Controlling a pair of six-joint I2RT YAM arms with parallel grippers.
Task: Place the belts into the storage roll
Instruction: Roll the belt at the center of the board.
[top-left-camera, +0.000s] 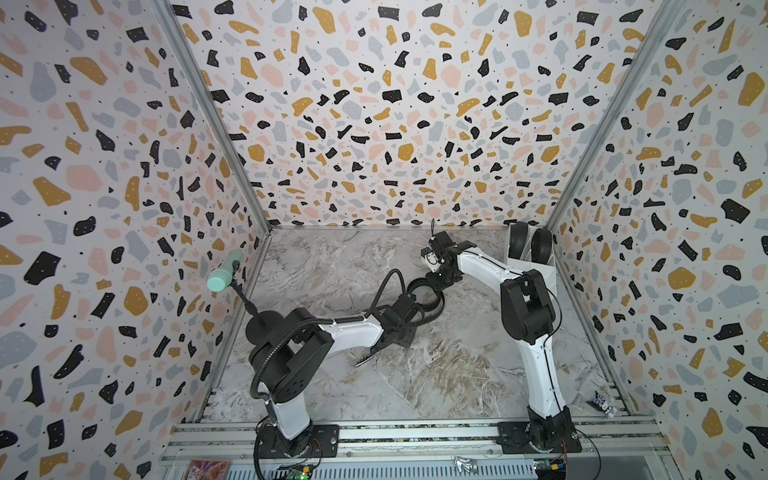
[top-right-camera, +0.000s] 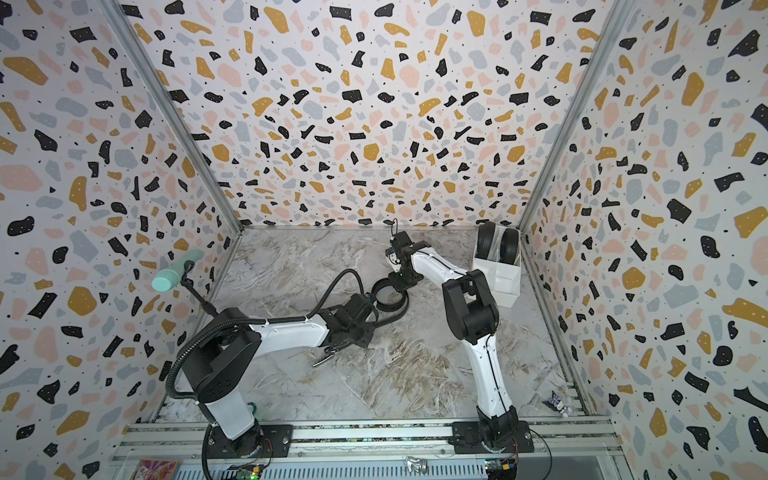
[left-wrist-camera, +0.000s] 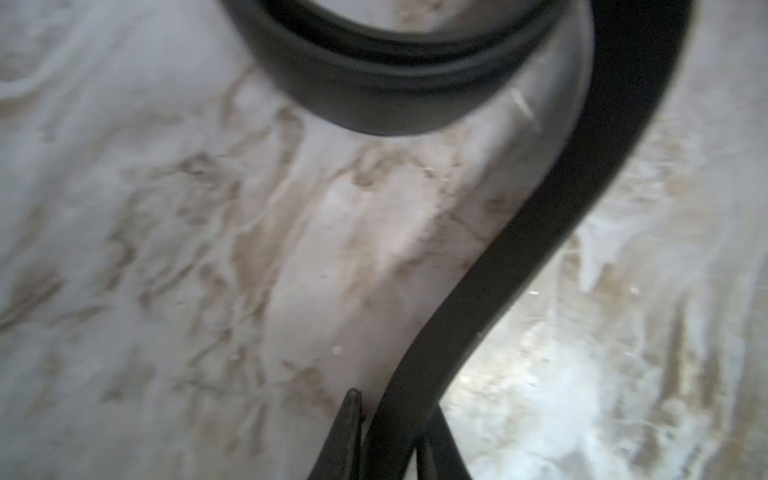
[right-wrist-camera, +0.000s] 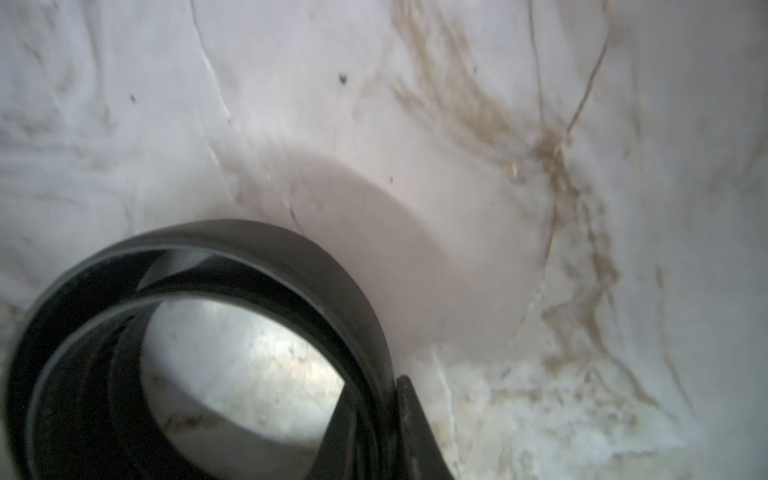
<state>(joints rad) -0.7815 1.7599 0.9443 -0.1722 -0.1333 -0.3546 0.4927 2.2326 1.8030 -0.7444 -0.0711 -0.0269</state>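
loose belt (left-wrist-camera: 582, 232) lies on the table (top-left-camera: 415, 386): the left gripper (left-wrist-camera: 388, 424) pinches its tail, and at 1 o'clock from there the right gripper (right-wrist-camera: 374, 419) clamps its coil. farther, at 2 o'clock, the storage roll (top-left-camera: 536, 268) already holds two coiled belts (top-left-camera: 519, 243); only this one remains.

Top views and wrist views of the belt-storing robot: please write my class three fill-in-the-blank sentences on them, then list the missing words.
1. The white storage box already holds ____ rolled belts.
2. That box stands in the far corner on the robot's ____ side.
3. Only ____ belt is outside the box: the left gripper grips its loose tail and the right gripper pinches its coil.
Missing words: two; right; one.
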